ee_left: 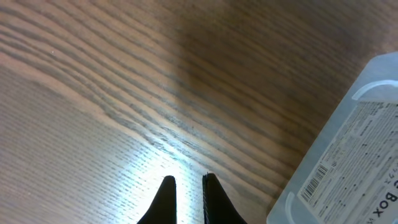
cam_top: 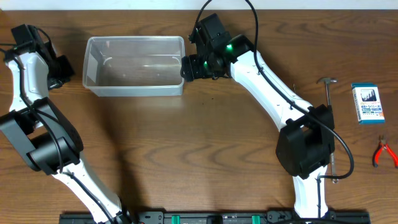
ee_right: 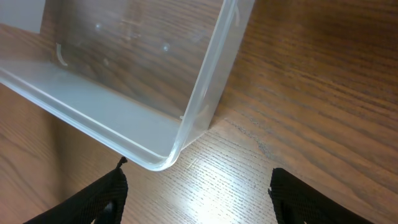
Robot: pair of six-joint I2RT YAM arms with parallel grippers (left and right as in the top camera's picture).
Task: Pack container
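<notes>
I see the container (cam_top: 135, 65) standing upright on the far part of the table (cam_top: 205, 143), left of centre, with its long sides running left to right. It is a clear tub, and the wood grain shows through its floor.

My right end effector (cam_top: 186, 68) is at the container's right end, close to the near right corner. In the right wrist view, its fingers (ee_right: 109, 196) are spread wide. The rounded corner of the tub (ee_right: 158, 163) sits just ahead of the gap between them. Neither finger touches the plastic, so they grip nothing.

My left end effector (cam_top: 61, 67) is at the far left of the table, just off the container's left end. The left wrist view shows its fingers (ee_left: 165, 199) drawn together, with only a thin slit between them and nothing caught there. They hang over bare wood. A corner of the tub (ee_left: 348, 155) shows at the right edge of that view, with a barcode label (ee_left: 323, 177) on it.

Well apart, on the right side of the table:
- A hammer (cam_top: 327, 81) has its head toward the far side, and my right arm partly covers its handle.
- A blue-and-white box (cam_top: 367, 104) lies to the right of the hammer.
- Red-handled pliers (cam_top: 384, 152) lie nearer than the box, by the right edge.
</notes>
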